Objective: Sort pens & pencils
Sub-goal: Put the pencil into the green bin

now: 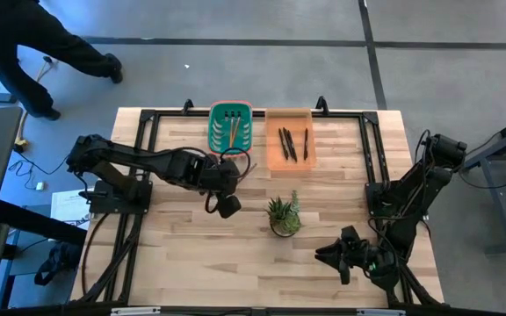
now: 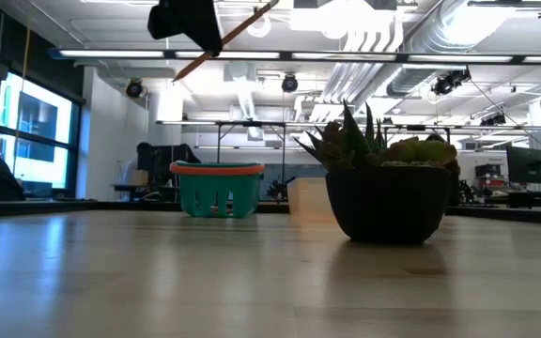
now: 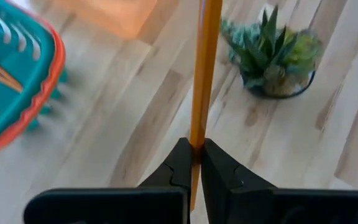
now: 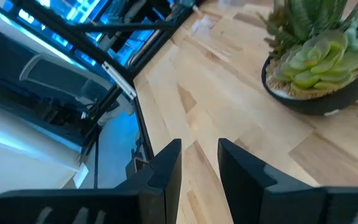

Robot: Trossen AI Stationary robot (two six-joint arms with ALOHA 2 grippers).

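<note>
My left gripper [image 1: 227, 208] hangs above the table's middle, left of the plant, shut on one orange-tan pencil [image 3: 204, 68]. In the low view this pencil [image 2: 224, 42] slants high over the table. A teal basket with an orange rim [image 1: 231, 125] stands at the far edge with pencils [image 1: 234, 130] lying in it. Beside it, an orange tray [image 1: 289, 149] holds four black pens [image 1: 290, 143]. My right gripper [image 4: 199, 155] is open and waits over the table's near right corner [image 1: 348, 255]. My left gripper pinches the pencil between its two fingertips [image 3: 180, 163], near one end of the shaft [image 3: 196, 140]. The long part runs on ahead of the fingers and a short stub shows behind them. The pencil is lifted clear of the table and tilted.
A potted succulent in a dark bowl [image 1: 284, 216] stands right of my left gripper, near the table's middle. Black frame rails [image 1: 372, 154] run along the table's sides. A person [image 1: 33, 44] stands beyond the far left corner. Bare wood lies toward the near edge.
</note>
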